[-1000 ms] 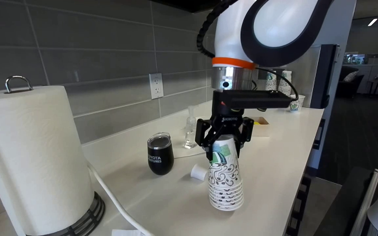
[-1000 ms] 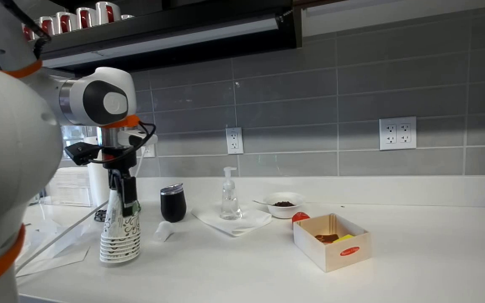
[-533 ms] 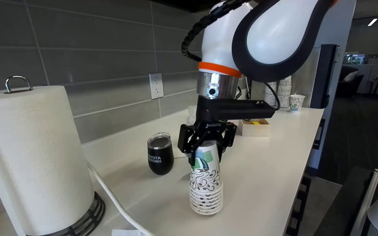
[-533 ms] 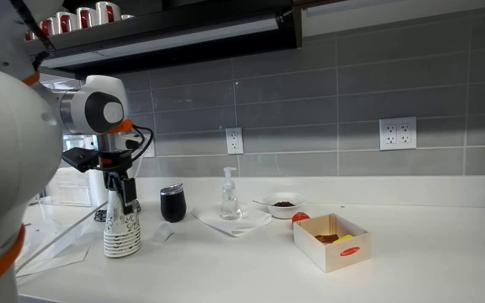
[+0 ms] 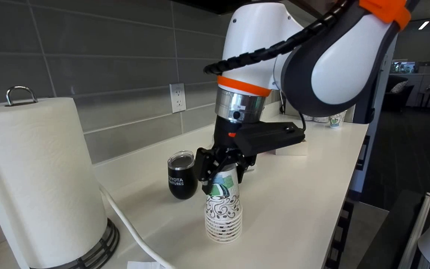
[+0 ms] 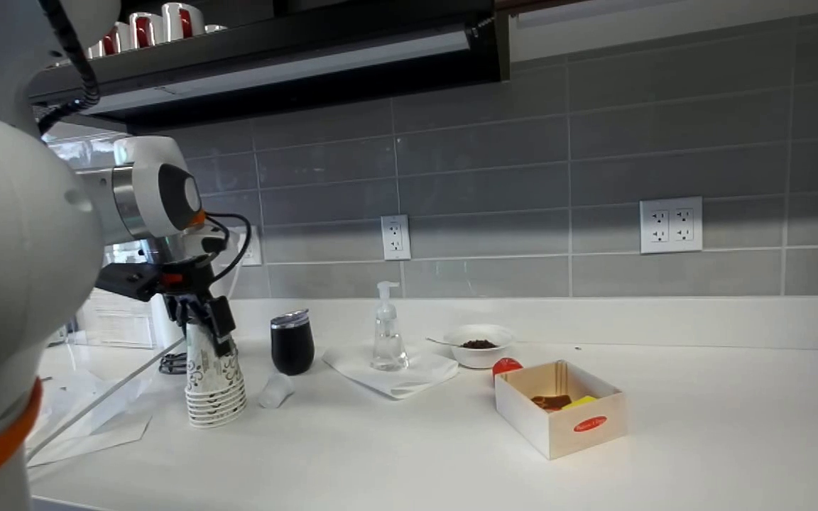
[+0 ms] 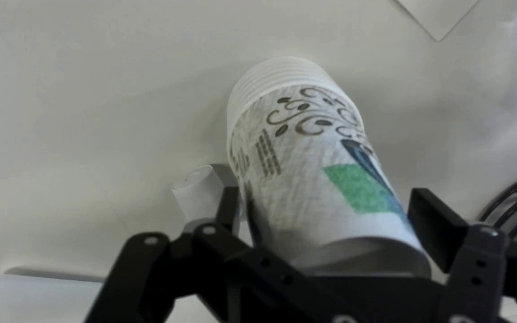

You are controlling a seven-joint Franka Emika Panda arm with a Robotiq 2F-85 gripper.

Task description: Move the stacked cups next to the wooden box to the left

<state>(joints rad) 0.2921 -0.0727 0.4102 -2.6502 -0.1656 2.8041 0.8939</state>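
Several nested paper cups (image 5: 223, 206) taper upward, between the claw's opening fingers.

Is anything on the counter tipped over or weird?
Yes. What looks like a small white cup lies on its side near the upright black tumbler, so it seems tipped over. The stacked paper cups in the tool may look funny too: they're upside down, wide ends at the bottom. I see no spill.

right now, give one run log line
gripper: opening around inverted stack of white printed paper cups; tan rectangular wooden box: apart from cups; white counter contact: unclear
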